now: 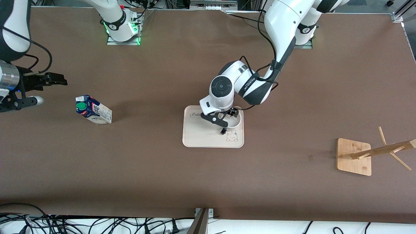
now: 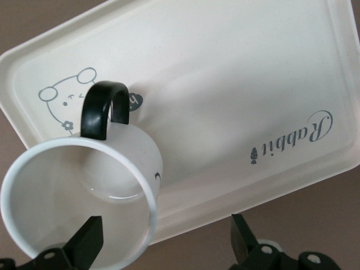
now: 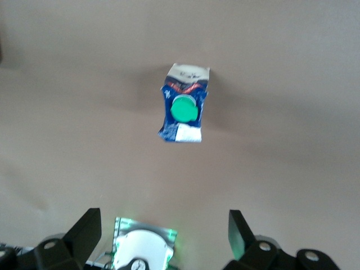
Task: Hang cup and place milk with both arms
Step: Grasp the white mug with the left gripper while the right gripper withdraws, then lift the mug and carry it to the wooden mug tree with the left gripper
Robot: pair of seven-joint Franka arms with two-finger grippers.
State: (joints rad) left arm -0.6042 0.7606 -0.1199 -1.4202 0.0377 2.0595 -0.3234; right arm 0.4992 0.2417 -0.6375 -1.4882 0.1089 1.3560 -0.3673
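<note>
Desk (image 1: 195, 175): broad brown top, matte, faintly speckled, filling nearly the whole front view. Even overhead light, soft shadows only. Along the edge nearest the front camera, a white strip (image 1: 260, 226) carrying a tangle of black cables (image 1: 65, 224), thickest toward the right arm's end; a grey metal bracket (image 1: 202, 221) stands at mid-edge. Along the edge farthest from the camera, metal base plates (image 1: 123, 40) bolted to the desk, one lit by a green glow (image 1: 105, 29); more cables and grey framing above them. An aluminium profile (image 1: 401, 13) shows at the corner toward the left arm's end. Grey floor patch beside it.
</note>
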